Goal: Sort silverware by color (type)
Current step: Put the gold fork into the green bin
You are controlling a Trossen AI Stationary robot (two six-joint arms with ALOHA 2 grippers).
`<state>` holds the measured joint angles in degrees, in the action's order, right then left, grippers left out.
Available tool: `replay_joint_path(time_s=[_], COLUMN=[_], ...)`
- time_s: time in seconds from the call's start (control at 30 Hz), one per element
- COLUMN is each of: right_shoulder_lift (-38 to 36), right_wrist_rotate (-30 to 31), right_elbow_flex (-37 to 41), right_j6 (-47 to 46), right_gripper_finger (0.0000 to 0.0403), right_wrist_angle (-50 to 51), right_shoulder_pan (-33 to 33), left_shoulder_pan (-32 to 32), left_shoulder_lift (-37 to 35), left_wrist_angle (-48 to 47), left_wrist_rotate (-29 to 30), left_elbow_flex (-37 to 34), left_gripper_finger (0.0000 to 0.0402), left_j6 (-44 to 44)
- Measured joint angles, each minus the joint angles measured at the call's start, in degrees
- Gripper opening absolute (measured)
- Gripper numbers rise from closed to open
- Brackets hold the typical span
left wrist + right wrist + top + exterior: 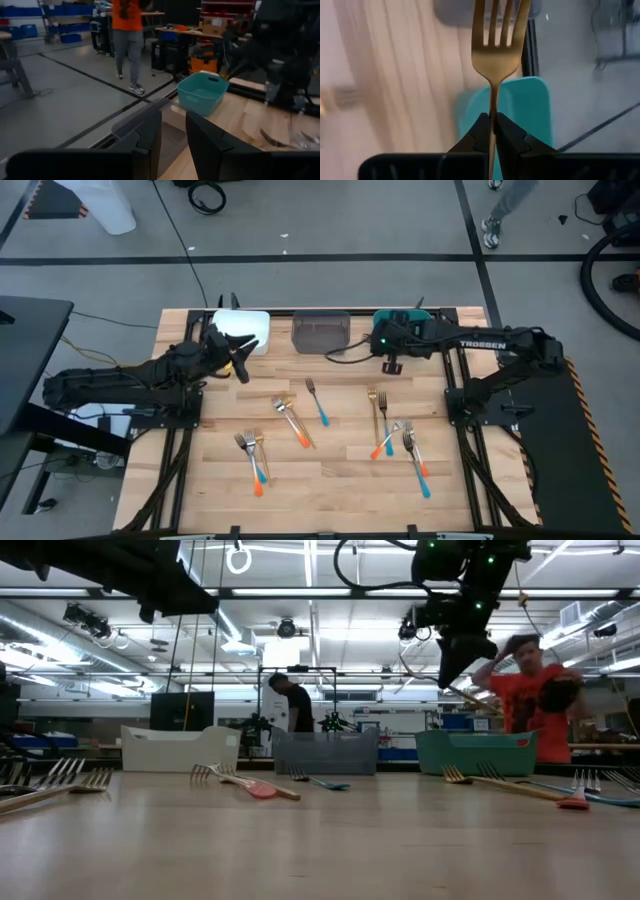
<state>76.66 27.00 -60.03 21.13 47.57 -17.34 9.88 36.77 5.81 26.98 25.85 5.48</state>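
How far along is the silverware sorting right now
Early. Nothing can be seen inside the white bin, grey bin or teal bin, so no finished step shows. In hand: the right gripper is shut on a gold fork above the teal bin. The left gripper hovers near the white bin. Left: about ten pieces still scattered on the table.

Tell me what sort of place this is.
Probably a robotics lab or workshop: ceiling strip lights, shelving with blue storage bins, and a person beyond the wooden table where two arms sort forks.
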Motion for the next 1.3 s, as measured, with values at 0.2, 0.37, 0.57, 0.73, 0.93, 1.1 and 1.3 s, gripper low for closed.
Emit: replay_joint_path(time_s=[0.2, 0.37, 0.57, 0.73, 0.93, 1.1, 1.3], right_shoulder_lift=[0.09, 0.09, 3.07, 8.16, 12.96, 16.8, 20.12], right_wrist_rotate=[-0.04, -1.5, -0.78, 4.42, 9.28, 9.23, 9.2], right_elbow_flex=[0.01, 0.02, 0.59, 0.62, 0.66, 0.66, 0.66], right_j6=[16.48, 29.1, 37.79, 44.5, 46.48, 45.1, 42.86], right_gripper_finger=[0.002, 0.0021, 0.002, 0.002, 0.002, 0.002, 0.002], right_wrist_angle=[0.18, 0.18, -0.05, -0.56, -1.64, -2.18, -3.21], right_shoulder_pan=[-3.63, -8.77, -13.28, -15.3, -15.88, -17.17, -18.17], left_shoulder_pan=[0.3, 0.13, 0.14, 0.12, 0.14, 0.12, 0.13], left_shoulder_lift=[-0.02, -0.02, -0.02, -0.02, -0.02, -0.02, -0.02], left_wrist_angle=[2.05, 1.5, 0.28, 0.25, 0.24, -0.13, -0.44], left_wrist_rotate=[-0.04, -0.22, -0.22, -0.22, -0.22, -0.24, -0.22], left_elbow_flex=[0.0, 0.0, 0.0, 0.0, 0.0, 0.0, 0.0], left_gripper_finger=[0.0095, 0.0095, 0.0095, 0.0095, 0.0095, 0.0095, 0.0095], left_j6=[0.12, 0.91, 0.93, 0.89, 0.76, 0.76, 0.78])
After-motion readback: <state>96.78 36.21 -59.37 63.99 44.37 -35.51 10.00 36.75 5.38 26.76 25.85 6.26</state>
